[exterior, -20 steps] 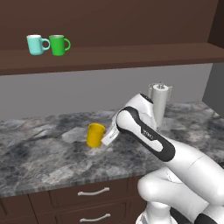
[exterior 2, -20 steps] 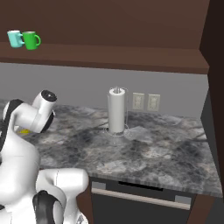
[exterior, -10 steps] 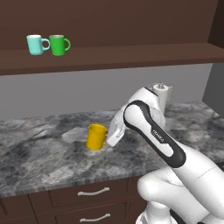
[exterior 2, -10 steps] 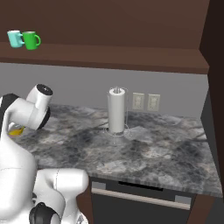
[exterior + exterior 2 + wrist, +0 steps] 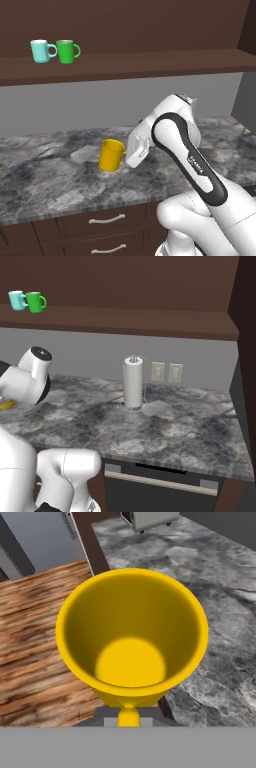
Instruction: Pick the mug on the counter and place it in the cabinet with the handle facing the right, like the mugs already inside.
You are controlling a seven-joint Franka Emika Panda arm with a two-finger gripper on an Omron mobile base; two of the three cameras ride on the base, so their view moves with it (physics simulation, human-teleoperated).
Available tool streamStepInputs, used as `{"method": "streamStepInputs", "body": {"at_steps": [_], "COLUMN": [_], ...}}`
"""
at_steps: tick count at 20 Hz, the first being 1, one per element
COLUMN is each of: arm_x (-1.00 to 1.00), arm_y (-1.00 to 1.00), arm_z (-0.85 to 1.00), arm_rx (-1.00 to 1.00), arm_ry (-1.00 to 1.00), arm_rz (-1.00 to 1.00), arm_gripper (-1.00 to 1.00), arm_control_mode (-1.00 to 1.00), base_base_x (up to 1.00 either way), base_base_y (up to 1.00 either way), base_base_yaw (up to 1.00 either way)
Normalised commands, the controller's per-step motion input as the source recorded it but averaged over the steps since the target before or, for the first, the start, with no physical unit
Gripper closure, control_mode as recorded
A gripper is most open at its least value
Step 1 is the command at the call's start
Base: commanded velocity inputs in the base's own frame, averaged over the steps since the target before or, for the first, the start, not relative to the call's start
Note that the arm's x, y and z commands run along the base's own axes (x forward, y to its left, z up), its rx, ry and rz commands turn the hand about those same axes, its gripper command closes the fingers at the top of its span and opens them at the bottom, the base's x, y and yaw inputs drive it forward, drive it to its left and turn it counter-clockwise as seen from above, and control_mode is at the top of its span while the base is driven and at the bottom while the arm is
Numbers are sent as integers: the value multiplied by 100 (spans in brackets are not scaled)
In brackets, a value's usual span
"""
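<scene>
**One mug in the tool, shelf up and left**

We see the tool (image 5: 131, 154) pinching the mug (image 5: 111, 155) by its handle side, held just above the desk (image 5: 45, 175). The cabinet (image 5: 125, 65) shelf lies up and left, under the teal mug (image 5: 41, 50) and green mug (image 5: 66, 51). The handle itself is visible.

a yellow-orange mug (image 5: 111, 155) is being shown against a grey marbled counter (image 5: 45, 175). at ten o'clock, a teal mug (image 5: 42, 50) and a green mug (image 5: 66, 51) are being displayed on the dark brown cabinet (image 5: 130, 65). silver handles (image 5: 106, 219) are being seen on brown drawers (image 5: 75, 227).
</scene>
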Motion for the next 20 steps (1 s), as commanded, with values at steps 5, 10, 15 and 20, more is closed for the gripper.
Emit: {"method": "streamStepInputs", "body": {"at_steps": [5,10,15,20], "arm_x": [-6,6,16,18], "arm_y": [-1,-2,-1,0], "arm_z": [71,80,67,42], "arm_rx": [2,0,-10,5], "arm_ry": [-1,1,2,-5], "arm_rz": [3,2,7,0], "arm_gripper": [100,100,100,100], "arm_control_mode": [-100,-100,-100,-100], "base_base_x": [0,0,0,0], "base_base_y": [0,0,0,0], "base_base_yaw": [0,0,0,0]}}
